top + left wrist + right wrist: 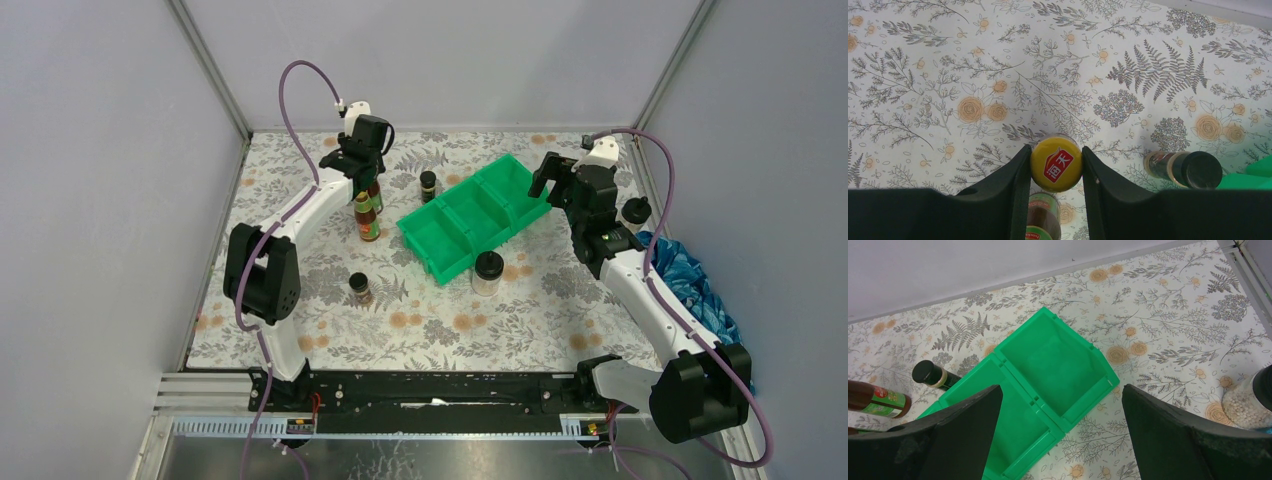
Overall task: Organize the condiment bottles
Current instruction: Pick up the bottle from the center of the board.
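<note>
**Left gripper clamping a yellow cap at the far left**

A yellow-capped brown bottle (1056, 165) is standing upright on the floral table cover (300, 250), at the far left of the scene. The left gripper (1055, 148) is squeezing its cap, with both black fingers (1018, 185) pressing against the cap's sides and no gap showing. A second brown bottle (367, 218) is standing just on the near side of it, with nothing gripping it.

To the right of the held bottle a small black-capped jar (428, 185) is standing just beside the far-left side of the green bin (475, 215), which is lying diagonally across the middle of the table. The other dark jar (360, 288) is standing alone nearer the arm bases, well apart from the rest.

A clear black-lidded jar (488, 272) is standing just beside the bin's near side. The second clear jar (636, 212) is sitting at the far right, next to the right arm and near a crumpled blue cloth (690, 280).

The right gripper (1060, 390) is hanging above the bin's far-right end with its jaws spread wide, holding nothing.
</note>
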You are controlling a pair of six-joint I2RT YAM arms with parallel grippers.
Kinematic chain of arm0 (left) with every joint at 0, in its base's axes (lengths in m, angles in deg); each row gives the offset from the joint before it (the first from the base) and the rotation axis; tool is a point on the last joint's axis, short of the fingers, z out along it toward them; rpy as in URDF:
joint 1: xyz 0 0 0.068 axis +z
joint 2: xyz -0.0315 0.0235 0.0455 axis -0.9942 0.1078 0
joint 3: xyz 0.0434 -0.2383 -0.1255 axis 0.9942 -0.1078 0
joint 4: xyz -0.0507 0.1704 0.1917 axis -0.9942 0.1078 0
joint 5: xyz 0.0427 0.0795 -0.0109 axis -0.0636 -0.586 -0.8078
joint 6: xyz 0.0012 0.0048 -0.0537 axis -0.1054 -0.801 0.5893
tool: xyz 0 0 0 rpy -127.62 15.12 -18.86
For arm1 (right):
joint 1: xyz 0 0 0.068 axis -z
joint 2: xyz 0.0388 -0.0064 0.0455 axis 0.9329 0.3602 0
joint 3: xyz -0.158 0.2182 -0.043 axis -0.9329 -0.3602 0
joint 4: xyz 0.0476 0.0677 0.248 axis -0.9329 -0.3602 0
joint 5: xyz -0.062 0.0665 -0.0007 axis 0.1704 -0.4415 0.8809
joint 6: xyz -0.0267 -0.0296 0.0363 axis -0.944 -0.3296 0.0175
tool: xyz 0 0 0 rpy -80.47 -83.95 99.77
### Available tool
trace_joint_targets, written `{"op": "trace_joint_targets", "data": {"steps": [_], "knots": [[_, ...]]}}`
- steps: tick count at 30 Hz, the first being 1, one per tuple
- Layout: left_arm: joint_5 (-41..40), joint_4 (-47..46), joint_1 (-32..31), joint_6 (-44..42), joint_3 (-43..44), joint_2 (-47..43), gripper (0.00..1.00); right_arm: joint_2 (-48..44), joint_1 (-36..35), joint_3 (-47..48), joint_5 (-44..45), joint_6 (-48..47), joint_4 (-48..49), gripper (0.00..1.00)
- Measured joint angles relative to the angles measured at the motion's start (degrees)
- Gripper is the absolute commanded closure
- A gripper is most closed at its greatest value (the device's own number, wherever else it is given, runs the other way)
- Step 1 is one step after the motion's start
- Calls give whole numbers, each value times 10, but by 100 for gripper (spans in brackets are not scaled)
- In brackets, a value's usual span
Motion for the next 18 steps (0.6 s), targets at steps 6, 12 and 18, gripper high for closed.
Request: {"op": "trace_joint_targets", "data": {"steps": [6, 12, 18], "knots": [[-1, 0, 0, 0, 0, 0, 100, 0, 0, 0, 0, 0, 0, 3], [-5, -3, 0, 0, 0, 2, 100, 0, 0, 0, 0, 0, 1, 3], [-9, -3, 0, -3, 0, 2, 100, 0, 0, -2, 0, 0, 4, 3]]}}
